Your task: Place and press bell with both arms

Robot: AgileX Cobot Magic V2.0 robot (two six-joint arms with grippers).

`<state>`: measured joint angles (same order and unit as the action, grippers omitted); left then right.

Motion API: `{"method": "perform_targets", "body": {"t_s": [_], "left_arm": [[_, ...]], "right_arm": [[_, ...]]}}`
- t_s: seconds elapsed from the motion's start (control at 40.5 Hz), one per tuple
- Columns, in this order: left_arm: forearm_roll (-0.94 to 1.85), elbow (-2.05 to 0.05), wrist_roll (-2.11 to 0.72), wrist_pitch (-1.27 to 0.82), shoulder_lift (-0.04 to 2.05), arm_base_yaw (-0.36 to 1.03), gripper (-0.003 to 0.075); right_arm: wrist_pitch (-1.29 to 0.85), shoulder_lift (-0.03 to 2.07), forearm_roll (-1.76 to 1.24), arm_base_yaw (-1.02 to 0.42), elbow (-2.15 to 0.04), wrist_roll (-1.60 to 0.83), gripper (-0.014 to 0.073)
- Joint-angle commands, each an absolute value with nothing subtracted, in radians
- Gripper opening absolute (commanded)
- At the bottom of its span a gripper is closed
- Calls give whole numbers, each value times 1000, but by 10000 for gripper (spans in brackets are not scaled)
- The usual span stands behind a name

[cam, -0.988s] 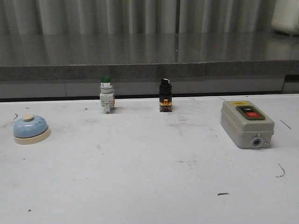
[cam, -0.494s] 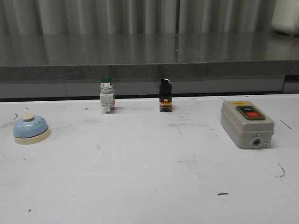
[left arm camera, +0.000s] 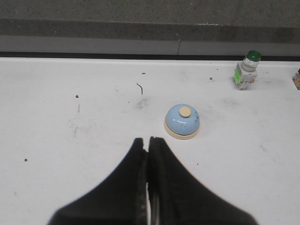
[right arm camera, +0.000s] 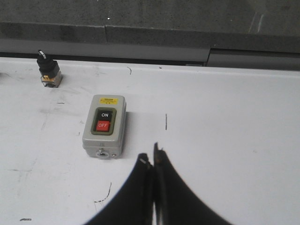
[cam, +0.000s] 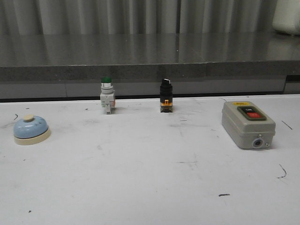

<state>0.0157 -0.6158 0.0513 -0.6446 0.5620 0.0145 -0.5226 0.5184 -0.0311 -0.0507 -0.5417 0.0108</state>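
Front view: scuffed white table [cam: 150,187], bell [cam: 31,130] far left; both wrist pincers [left arm camera: 148,143] [right arm camera: 153,161] seemingly clenched, empty.

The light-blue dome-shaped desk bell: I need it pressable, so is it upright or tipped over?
Upright. The light-blue dome-shaped desk bell sits flat on its cream base on the white table, cream button on top.

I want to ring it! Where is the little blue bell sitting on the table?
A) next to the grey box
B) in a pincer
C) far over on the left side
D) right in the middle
C: in the front view the bell sits alone near the table's left edge.
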Motion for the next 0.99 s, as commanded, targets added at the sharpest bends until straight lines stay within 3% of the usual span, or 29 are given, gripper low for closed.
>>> {"method": "perform_targets", "body": {"t_s": [0.0, 0.049, 0.148, 0.272, 0.321, 0.692, 0.865, 0.964], "left_arm": [[22, -649, 60, -571, 583, 26, -1], [22, -649, 54, -564, 585, 26, 49], [22, -649, 54, -553, 586, 26, 235], [22, -649, 54, -541, 587, 26, 465], [22, -649, 54, -533, 595, 26, 507], [27, -753, 12, -538, 865, 169, 507], [14, -844, 10, -556, 1071, 221, 608], [14, -894, 10, -554, 1180, 221, 625]], "right_arm": [[-454, 539, -22, -44, -576, 0, 42], [-454, 544, -22, -44, -576, -11, 146], [-452, 550, -22, -44, -576, -13, 392], [-446, 551, -22, -44, -576, -13, 566], [-443, 551, -22, -44, -576, -13, 573], [-443, 551, -22, -44, -576, -13, 572], [-445, 551, -22, -44, -576, -13, 572], [-446, 551, -22, -44, -576, -13, 572]]}}
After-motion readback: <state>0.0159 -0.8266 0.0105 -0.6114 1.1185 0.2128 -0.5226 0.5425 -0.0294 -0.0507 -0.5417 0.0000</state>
